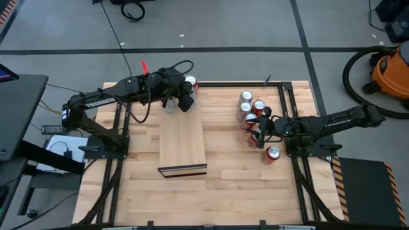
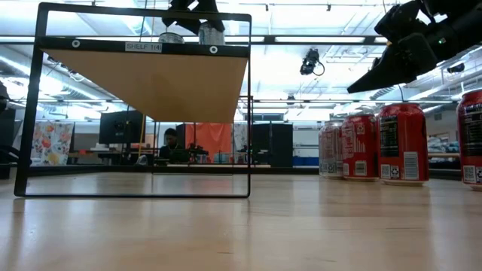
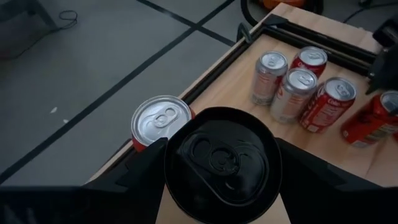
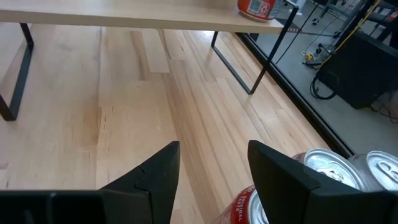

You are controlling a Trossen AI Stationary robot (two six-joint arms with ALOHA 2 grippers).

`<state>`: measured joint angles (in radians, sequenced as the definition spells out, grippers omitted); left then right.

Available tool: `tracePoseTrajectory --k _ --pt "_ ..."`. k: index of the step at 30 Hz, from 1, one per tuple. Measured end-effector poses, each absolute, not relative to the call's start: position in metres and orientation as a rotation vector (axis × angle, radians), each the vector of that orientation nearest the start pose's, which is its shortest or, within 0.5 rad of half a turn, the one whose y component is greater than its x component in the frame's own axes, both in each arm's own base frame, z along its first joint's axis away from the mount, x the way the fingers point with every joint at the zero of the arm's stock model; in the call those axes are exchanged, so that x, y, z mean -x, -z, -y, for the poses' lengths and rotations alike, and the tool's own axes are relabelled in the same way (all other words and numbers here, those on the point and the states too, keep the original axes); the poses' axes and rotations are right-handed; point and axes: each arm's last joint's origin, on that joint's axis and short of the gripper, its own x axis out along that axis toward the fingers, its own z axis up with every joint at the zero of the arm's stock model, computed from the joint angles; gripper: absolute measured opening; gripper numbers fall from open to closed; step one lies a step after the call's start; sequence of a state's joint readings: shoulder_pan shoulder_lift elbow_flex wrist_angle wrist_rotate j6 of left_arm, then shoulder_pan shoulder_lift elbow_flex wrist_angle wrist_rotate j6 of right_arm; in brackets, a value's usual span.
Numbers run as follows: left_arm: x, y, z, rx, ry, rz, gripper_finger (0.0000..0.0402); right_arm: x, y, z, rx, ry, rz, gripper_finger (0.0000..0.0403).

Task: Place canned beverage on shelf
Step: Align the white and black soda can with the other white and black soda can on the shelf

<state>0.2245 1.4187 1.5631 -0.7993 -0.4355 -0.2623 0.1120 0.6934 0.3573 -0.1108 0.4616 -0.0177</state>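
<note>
While the left gripper [image 1: 171, 101] pinches the dark-topped can [image 3: 222, 163] at upper center, lower it straight onto the shelf [image 1: 181, 142], clear of the red can [image 3: 160, 121]; the right gripper [image 4: 211, 171], fingers spread, waits at right.

Cans [image 1: 254, 114] right of shelf [image 1: 181, 145]

White tag reading "SHELF 114" on the shelf [image 2: 143, 47] frame's top bar, "TROSSEN" lettering along left arm [image 1: 105, 101]

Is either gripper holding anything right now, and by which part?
The left gripper holds a dark-topped can by its sides, just below the rim, over the shelf's far end. The right gripper holds nothing; its open fingers hang above the cans.
</note>
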Motion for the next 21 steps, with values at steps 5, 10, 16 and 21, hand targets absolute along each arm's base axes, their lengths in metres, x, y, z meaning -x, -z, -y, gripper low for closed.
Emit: tracePoseTrajectory --k 5,10,16,21 --pt "-0.293 -0.39 -0.073 0.171 -0.718 -0.611 0.0254 -0.153 -0.208 -0.004 0.143 0.337 -0.429 0.02" --pt "-0.299 -0.392 -0.071 0.149 -0.729 -0.62 0.0254 -0.153 -0.208 -0.004 0.142 0.335 -0.429 0.02" --pt "-0.293 -0.392 -0.075 0.195 -0.787 -0.647 0.0254 -0.153 -0.208 -0.005 0.141 0.33 -0.43 0.02" --pt "-0.294 -0.392 -0.075 0.202 -0.788 -0.642 0.0254 -0.153 -0.208 -0.005 0.141 0.33 -0.43 0.02"
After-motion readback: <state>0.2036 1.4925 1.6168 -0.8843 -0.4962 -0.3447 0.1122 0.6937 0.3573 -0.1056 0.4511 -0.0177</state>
